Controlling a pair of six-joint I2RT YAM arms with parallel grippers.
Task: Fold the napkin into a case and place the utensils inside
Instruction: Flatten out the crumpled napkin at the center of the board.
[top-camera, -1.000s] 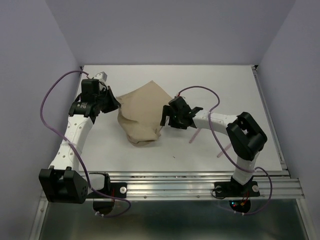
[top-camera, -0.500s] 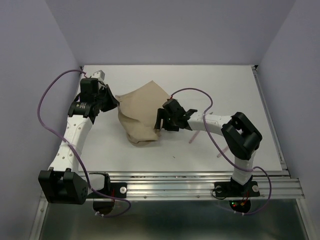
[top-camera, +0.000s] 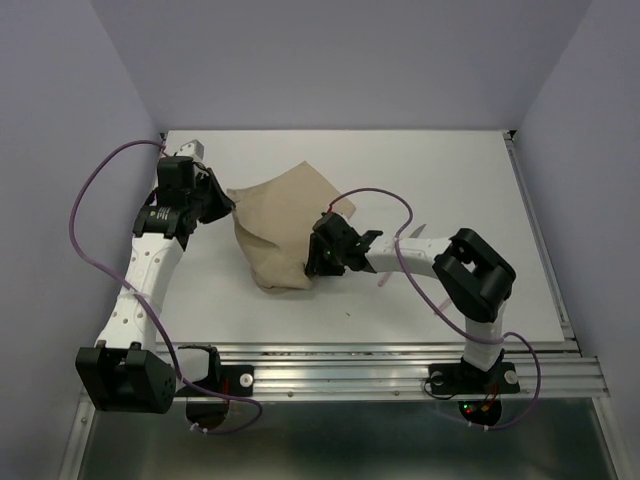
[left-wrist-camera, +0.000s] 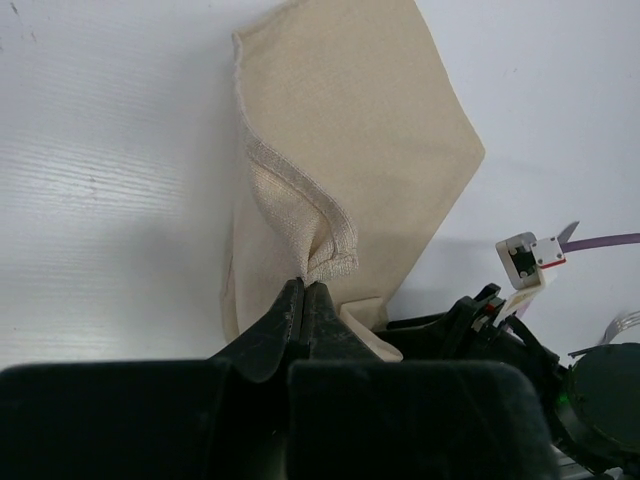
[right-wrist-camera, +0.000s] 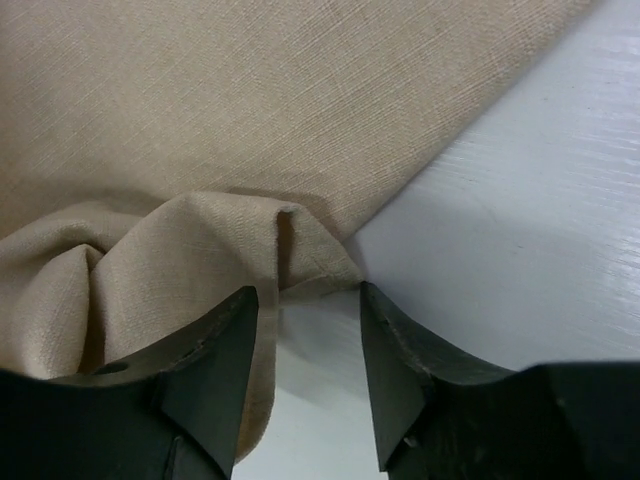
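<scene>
The left end effector (left-wrist-camera: 305, 300) is pinched tight on the napkin (top-camera: 280, 225). Its two dark fingertips meet with no gap around a bunched, hemmed fold at the napkin's left edge. In the left wrist view that fold rises from the fingertips as a thick ridge, and the rest of the cloth spreads flat beyond it to a blunt point.

The right end effector (right-wrist-camera: 307, 295) sits at the napkin's right edge, low on the counter (top-camera: 450, 170). Its jaws are partly apart, narrower than full spread. A small folded corner of the napkin lies just at the gap between the two black fingers (right-wrist-camera: 215, 350). The left finger overlaps the cloth's rumpled lower fold, while the right finger is over bare counter. Neither finger is seen pressing the corner.

The napkin is a loose, crumpled shape, not a neat pouch. Its far part is a flat, wide flap, and its near part is bundled and rounded. It lies between the two end effectors, which reach it from opposite sides.

Right of the napkin, a thin pale pink utensil handle (top-camera: 384, 281) shows beside the right arm's forearm, mostly hidden by it. Which piece of cutlery it is cannot be told. A purple cable (top-camera: 85, 215) loops left of the napkin along the left arm.
</scene>
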